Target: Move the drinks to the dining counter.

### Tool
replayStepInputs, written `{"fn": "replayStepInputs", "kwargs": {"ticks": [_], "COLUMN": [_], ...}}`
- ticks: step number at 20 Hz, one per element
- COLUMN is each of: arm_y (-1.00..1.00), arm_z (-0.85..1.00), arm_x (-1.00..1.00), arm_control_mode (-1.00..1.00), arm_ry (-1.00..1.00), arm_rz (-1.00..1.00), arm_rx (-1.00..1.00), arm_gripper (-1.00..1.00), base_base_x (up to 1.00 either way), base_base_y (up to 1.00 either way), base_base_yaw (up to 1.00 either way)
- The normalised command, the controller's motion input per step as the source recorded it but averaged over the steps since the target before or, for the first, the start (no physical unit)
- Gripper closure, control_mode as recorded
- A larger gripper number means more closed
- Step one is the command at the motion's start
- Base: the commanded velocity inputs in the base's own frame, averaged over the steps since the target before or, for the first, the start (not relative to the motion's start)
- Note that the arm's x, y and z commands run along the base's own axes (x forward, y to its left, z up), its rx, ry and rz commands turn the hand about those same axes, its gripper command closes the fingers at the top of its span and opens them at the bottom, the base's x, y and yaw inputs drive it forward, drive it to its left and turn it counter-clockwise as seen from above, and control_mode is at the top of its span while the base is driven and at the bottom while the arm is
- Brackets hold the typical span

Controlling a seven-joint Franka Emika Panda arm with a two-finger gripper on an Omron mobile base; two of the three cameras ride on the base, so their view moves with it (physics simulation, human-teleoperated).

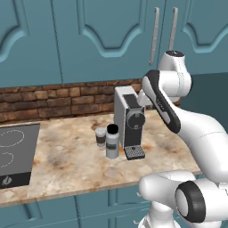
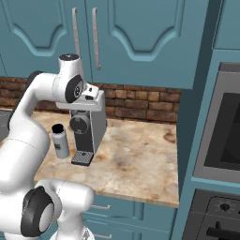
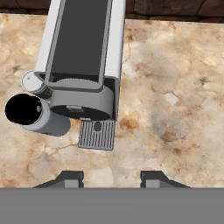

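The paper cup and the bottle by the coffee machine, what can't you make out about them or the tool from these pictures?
- Paper cup: in the hand view just its white lid and part of its dark side show; in the right base view the bottle blocks it.
- Bottle: label text too small in the left base view; in the hand view the black cap hides its label.
- Tool: just its fingertips show in the hand view, apart and holding nothing.

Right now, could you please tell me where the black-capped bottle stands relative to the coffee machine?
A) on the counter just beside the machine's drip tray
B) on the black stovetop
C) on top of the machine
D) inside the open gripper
A: the bottle stands upright on the marble counter, next to the coffee machine and its drip tray, with the paper cup just behind it.
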Motion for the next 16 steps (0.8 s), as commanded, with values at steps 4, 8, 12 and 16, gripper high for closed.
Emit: {"fn": "replayStepInputs", "kwargs": {"ticks": [4,8,12,16], "arm_y": [0.00,0.12,0.16,0.14], "arm_z": [-0.01,-0.10,-0.14,-0.13], "arm_x": [-0.01,-0.15,-0.14,-0.13], "arm_control_mode": [-1.00,-1.00,-1.00,-1.00], "arm_ry": [0.00,0.00,-0.04,-0.05], "arm_rz": [0.00,0.01,0.00,0.00], "arm_rx": [0.00,0.00,0.00,0.00], "arm_gripper": [-1.00,-1.00,-1.00,-1.00], "base_base_x": [0.00,0.00,0.00,0.00], "base_base_y": [0.00,0.00,0.00,0.00], "base_base_yaw": [0.00,0.00,0.00,0.00]}}
